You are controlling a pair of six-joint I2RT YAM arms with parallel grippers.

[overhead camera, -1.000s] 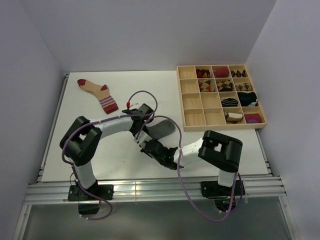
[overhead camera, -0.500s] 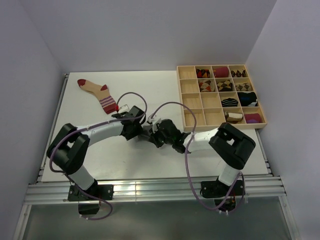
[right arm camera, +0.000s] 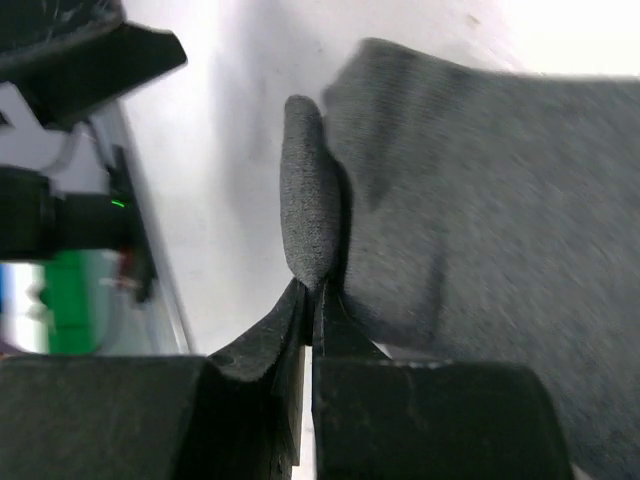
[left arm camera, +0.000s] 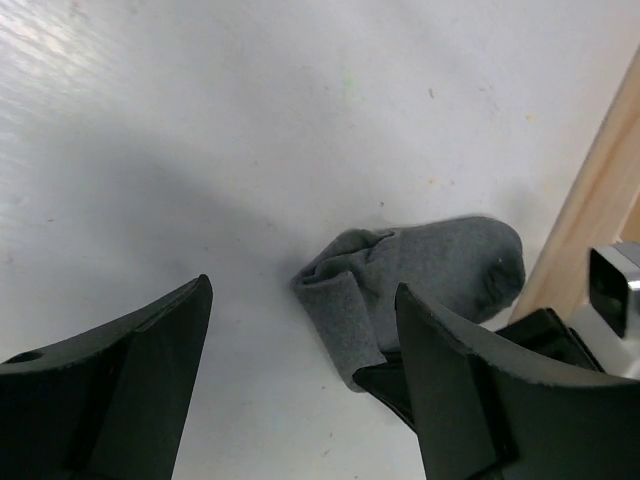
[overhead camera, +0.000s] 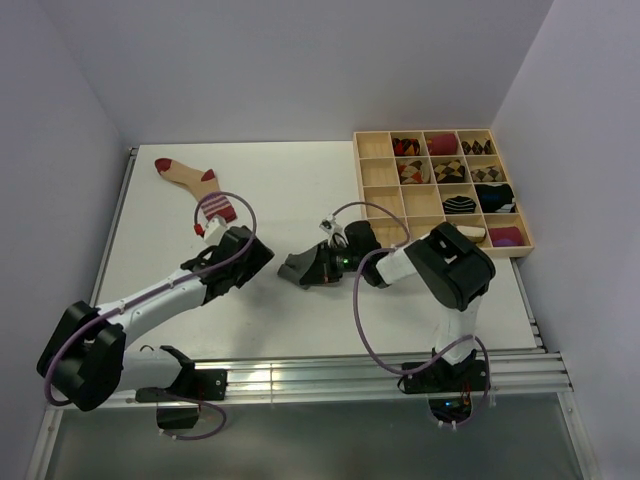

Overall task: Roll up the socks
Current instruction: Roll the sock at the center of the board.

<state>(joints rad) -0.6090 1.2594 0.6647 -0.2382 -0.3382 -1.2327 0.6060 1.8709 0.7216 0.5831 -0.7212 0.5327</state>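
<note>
The right gripper had its jaws clamped together on a fold of the grey sock; the sock lay bunched near the middle of the table, at 9 o'clock from the tray; the left gripper stood at 9 o'clock from the sock, jaws wide apart, holding nothing; the beige sock lay flat toward 11 o'clock, near the left arm; the tray at 2 o'clock held bundles.
</note>
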